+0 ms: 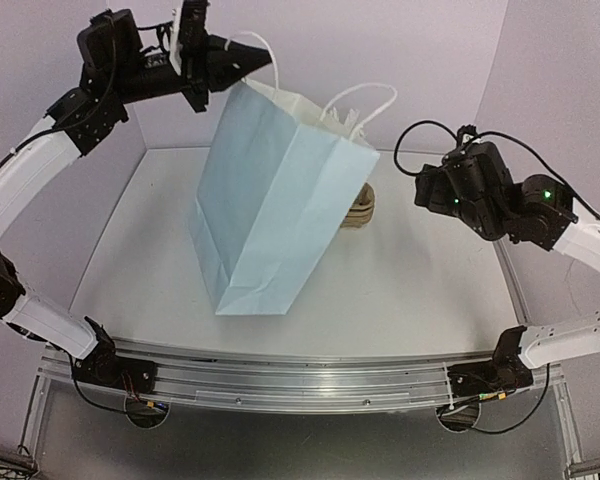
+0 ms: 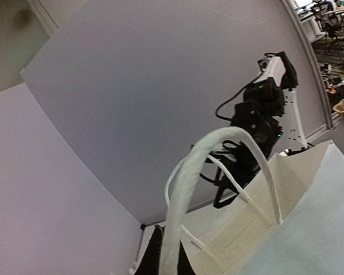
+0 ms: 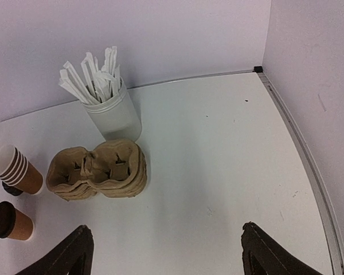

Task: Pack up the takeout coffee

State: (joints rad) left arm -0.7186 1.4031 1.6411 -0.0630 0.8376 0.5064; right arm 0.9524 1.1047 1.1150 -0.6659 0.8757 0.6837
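You're at the set-the-bag-in-place step. Your left gripper point(image 1: 220, 70) is clamped on the handle point(image 2: 183, 189) of the blue paper bag point(image 1: 270, 210), holding it up at a tilt. Your right gripper point(image 3: 172, 255) hangs wide apart and empty above the table. The takeout coffee point(image 3: 10, 220) stands lidded at the left edge of its wrist view, near the cup stack point(image 3: 17, 169). Next, probably, you set the bag down upright on the table with your left gripper.

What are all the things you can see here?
bag: one, light blue with white handles, tilted mid-table.
lidded cup: one, brown, black lid, beside the cup stack.
cup stack: one, brown, white rims, beside the carriers.
carriers: one stack, brown, before the jar.
jar: one, white, holding white sticks, by the wall.
table: one, white, under everything.
left end effector: one, black, shut on the bag's handle.
right end effector: one, black, open above the table.
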